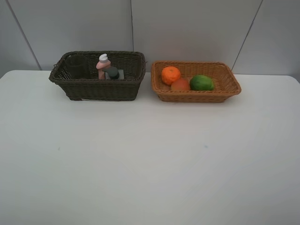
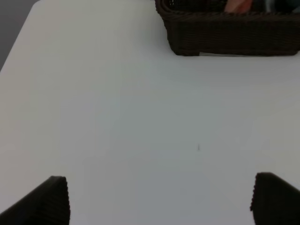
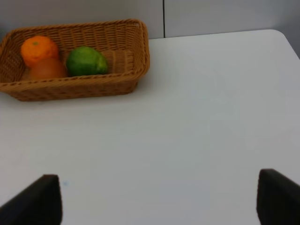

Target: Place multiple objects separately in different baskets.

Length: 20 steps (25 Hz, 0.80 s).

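Both of my tools hang over bare white table (image 1: 150,164) with nothing between their tips. My left tool (image 2: 159,199) stands spread wide, its two dark ribbed tips at the near edges of its own view, and my right tool (image 3: 159,199) is spread the same way and carries nothing. Well ahead of my left tool sits the deep dark brown basket (image 1: 96,89); inside it stand the pink bottle with white cap (image 1: 101,65) and, touching it, a dark grey box (image 1: 112,72), with a dim cup shape (image 1: 77,65) in the far corner that I cannot make out clearly. Well ahead of my right tool and off to its inner side sits the shallow tan basket (image 3: 131,61), holding the orange (image 3: 39,49), a red-orange round fruit (image 3: 47,70) pressed against it, and the green lime (image 3: 86,61) just beside both. No loose item lies on the table in any view, so I judge the sorting done and the step in hand is simply to rest clear. To do that well, I would keep both tools spread, hold them well back from the basket walls so no wicker gets nudged, and avoid sweeping low across the table toward either basket, since the bottle stands upright and could topple.
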Available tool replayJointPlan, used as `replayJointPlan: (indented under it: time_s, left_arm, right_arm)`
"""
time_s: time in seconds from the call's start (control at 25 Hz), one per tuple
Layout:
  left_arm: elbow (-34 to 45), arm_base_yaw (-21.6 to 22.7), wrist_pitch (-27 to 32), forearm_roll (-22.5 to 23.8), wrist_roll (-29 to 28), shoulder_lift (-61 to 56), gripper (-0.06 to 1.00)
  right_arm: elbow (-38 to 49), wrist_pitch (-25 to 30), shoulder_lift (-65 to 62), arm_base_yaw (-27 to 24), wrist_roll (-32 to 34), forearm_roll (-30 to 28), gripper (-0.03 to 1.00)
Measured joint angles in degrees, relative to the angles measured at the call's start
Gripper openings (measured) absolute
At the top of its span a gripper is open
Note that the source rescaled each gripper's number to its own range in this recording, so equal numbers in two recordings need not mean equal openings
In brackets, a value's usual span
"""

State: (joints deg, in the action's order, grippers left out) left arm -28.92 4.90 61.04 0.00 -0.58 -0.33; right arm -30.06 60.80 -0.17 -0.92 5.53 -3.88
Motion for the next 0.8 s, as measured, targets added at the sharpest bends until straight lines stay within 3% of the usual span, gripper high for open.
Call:
replayJointPlan:
  time_s: [0.24, 0.8]
  left_arm:
    - [0.0, -3.5, 0.0, 0.0, 0.1, 0.0, 1.0]
    - [0.0, -3.8, 0.0, 0.0, -0.3, 0.0, 1.0]
  right_arm:
    - [0.0, 0.0, 0.0, 0.0, 0.0, 0.0, 0.84]
    - [0.0, 0.0, 0.0, 0.0, 0.0, 0.0, 0.84]
